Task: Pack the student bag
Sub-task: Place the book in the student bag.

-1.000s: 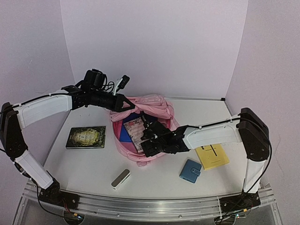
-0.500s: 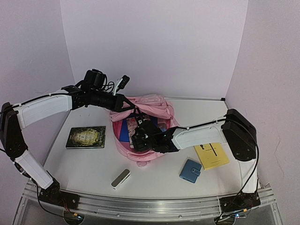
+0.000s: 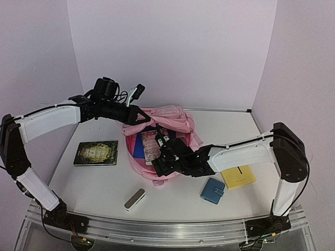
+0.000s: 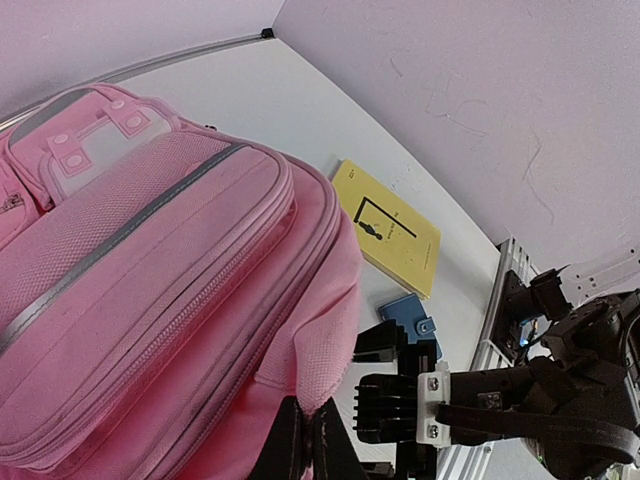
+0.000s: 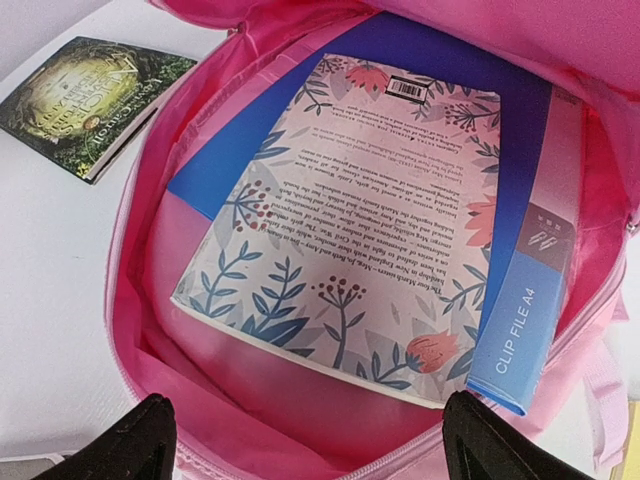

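Note:
The pink student bag (image 3: pixel 174 116) lies open on the table. A floral book (image 3: pixel 151 143) lies inside it on a blue clip file (image 3: pixel 138 149). My left gripper (image 3: pixel 139 117) is shut on the bag's fabric edge and holds the opening up; the left wrist view shows the jaws (image 4: pixel 309 442) pinching pink cloth of the bag (image 4: pixel 150 250). My right gripper (image 3: pixel 161 160) hovers open and empty over the bag's near rim. In the right wrist view its gripper (image 5: pixel 315 448) is spread wide above the floral book (image 5: pixel 350 230), the clip file (image 5: pixel 530 300) and the pink lining (image 5: pixel 135 270).
A dark green book (image 3: pixel 96 152) lies left of the bag and shows in the right wrist view (image 5: pixel 85 100). A yellow booklet (image 3: pixel 238 175) and a blue wallet (image 3: pixel 212 190) lie at the right. A white oblong case (image 3: pixel 134 199) lies near the front edge.

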`<state>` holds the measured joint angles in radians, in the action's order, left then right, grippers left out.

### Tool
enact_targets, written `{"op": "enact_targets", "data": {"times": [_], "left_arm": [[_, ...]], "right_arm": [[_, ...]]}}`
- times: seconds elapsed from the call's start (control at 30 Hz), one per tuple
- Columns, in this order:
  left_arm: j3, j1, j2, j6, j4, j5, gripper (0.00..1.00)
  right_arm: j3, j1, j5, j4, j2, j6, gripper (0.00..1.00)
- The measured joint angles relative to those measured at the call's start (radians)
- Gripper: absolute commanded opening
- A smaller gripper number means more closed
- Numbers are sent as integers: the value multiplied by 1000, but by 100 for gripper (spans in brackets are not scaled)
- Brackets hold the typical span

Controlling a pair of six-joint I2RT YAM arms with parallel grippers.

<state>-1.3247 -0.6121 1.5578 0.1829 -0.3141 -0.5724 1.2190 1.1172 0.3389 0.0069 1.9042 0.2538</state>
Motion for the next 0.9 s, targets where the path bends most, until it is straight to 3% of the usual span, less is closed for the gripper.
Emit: {"op": "enact_targets", "data": {"times": [0.47, 0.9], "left_arm": [[0, 0, 0, -2, -1, 0, 0], [0, 0, -3, -3, -1, 2, 0]], "right_arm": [[144, -2, 98, -9, 170, -44, 81], [323, -53, 195, 4, 327, 62, 78]]}}
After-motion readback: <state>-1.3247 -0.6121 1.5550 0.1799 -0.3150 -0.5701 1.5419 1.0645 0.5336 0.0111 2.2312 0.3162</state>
